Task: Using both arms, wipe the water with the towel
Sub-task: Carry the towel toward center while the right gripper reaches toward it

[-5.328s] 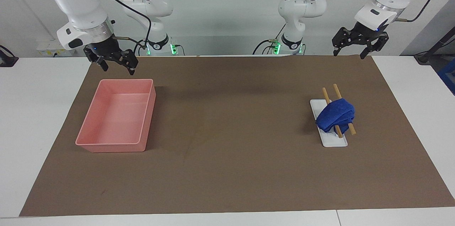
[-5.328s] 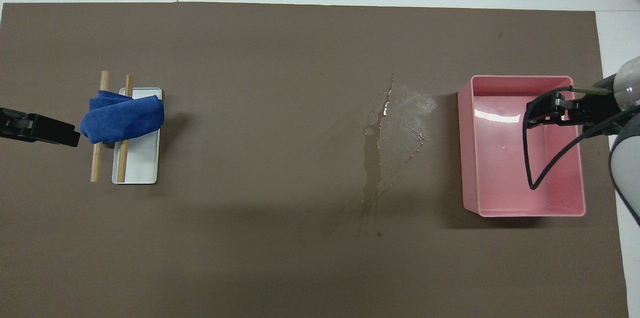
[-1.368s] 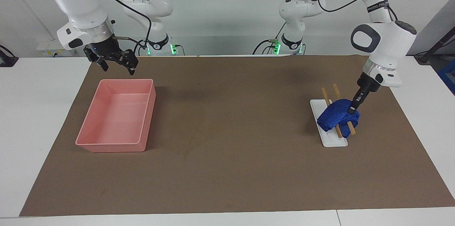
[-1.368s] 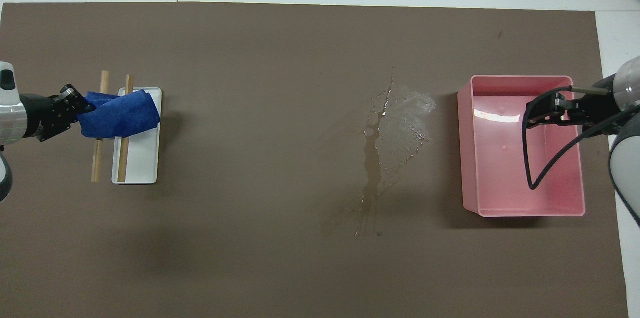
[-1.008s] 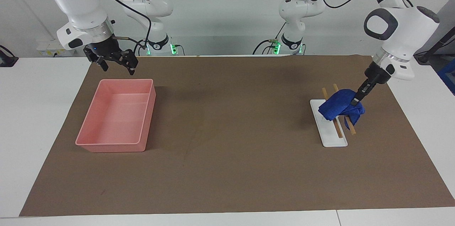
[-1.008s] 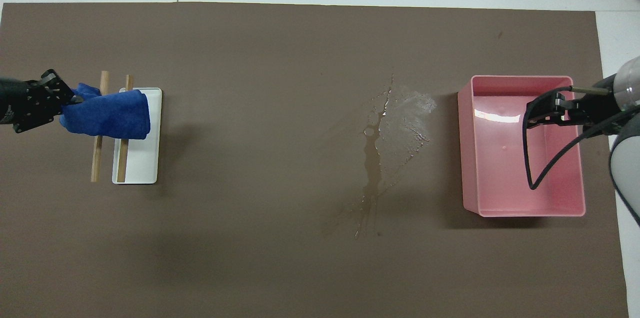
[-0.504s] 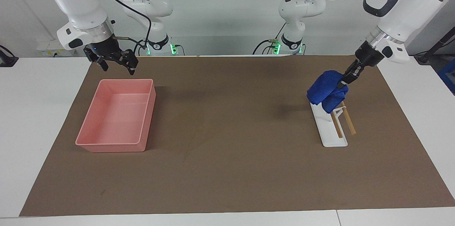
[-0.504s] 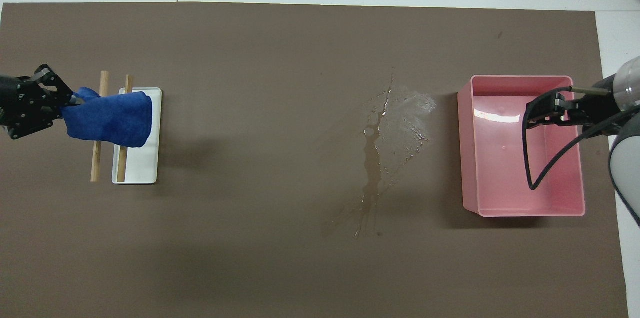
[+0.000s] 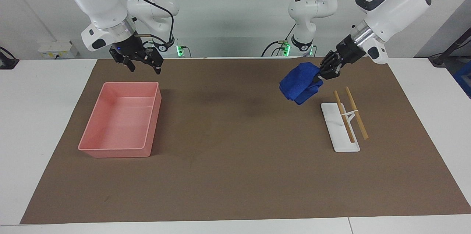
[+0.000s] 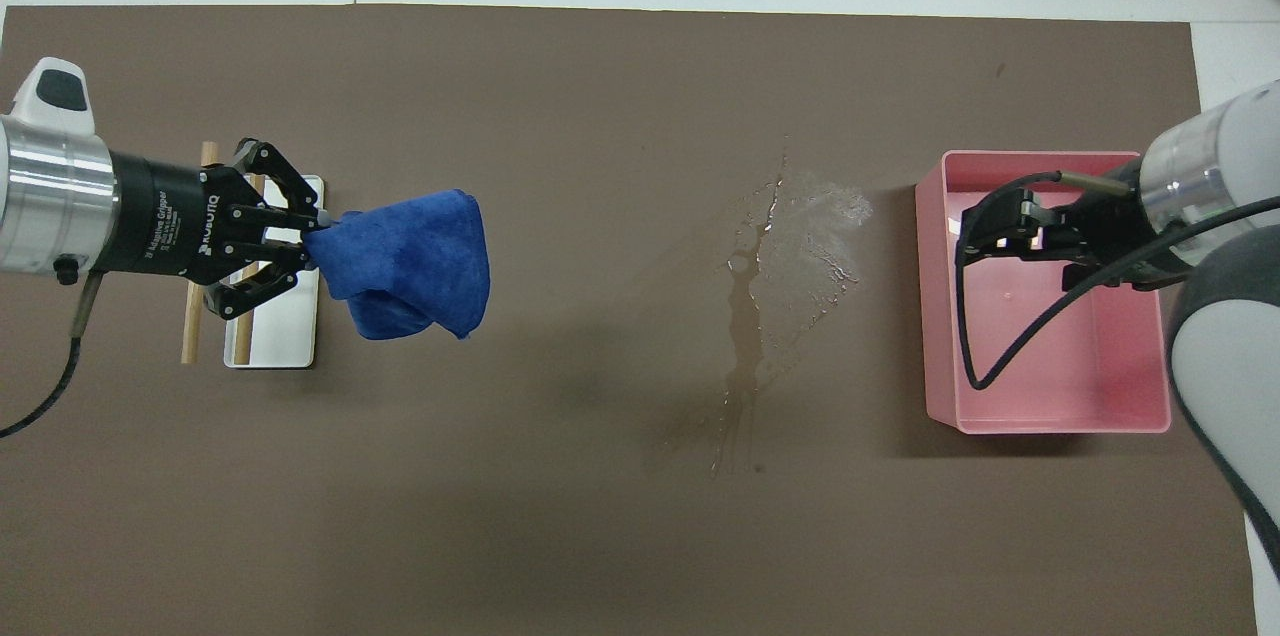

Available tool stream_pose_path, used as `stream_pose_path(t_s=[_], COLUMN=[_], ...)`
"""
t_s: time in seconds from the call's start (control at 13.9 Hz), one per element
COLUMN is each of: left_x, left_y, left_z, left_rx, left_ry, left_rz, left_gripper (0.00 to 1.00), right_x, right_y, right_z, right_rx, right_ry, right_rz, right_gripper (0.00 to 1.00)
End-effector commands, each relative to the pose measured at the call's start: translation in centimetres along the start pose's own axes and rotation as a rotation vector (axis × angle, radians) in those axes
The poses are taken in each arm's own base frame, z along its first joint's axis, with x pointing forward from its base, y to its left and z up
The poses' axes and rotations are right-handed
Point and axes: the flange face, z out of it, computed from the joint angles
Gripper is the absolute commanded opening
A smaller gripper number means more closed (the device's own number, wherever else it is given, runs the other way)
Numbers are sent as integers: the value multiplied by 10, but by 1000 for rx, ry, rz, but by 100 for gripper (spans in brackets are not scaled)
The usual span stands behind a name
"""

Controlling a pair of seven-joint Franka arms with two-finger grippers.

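A: Item one, towel (image 9: 300,82): blue, soft, limp, probably light. It hangs in the air over the mat (image 9: 235,175), beside the rack (image 9: 344,131).

B: Hold?

A: Left gripper (image 9: 323,70) is pinched tight on one bunched edge; the rest droops. A fold is the place to grip; the cloth would likely slump and spread on contact.

B: Item two?

A: Water (image 10: 770,286): a thin puddle mid-mat, well apart from the towel; its edges are hard to trace.

B: Other arm?

A: Right gripper (image 9: 141,63) spread wide, holding nothing, over the tray.
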Motion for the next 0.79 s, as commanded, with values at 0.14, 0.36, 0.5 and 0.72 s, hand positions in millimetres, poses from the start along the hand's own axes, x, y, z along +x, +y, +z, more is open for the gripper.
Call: stream_pose_path(t_s=[0.14,0.36,0.5,0.72], left_x=[-59,-93,-111,-124], left_y=[11,20,24,23], left_z=[21,37,48,62], left_rx=[-55,-116,-154,-192], left_ry=[-99,-113,-115,-114], left_rz=[-137,-186,-206,-238], left_gripper=[0,0,0,0], right_x=[-31,-37,-44,-72], right_y=[-64,-88,-102,-154], right_z=[2,3,1,1], right_rx=[118,236,331,370], right_ry=[-22,-22,-50,7], right_rz=[-68,-49,-40,-200], right_gripper=[99,99,99,99])
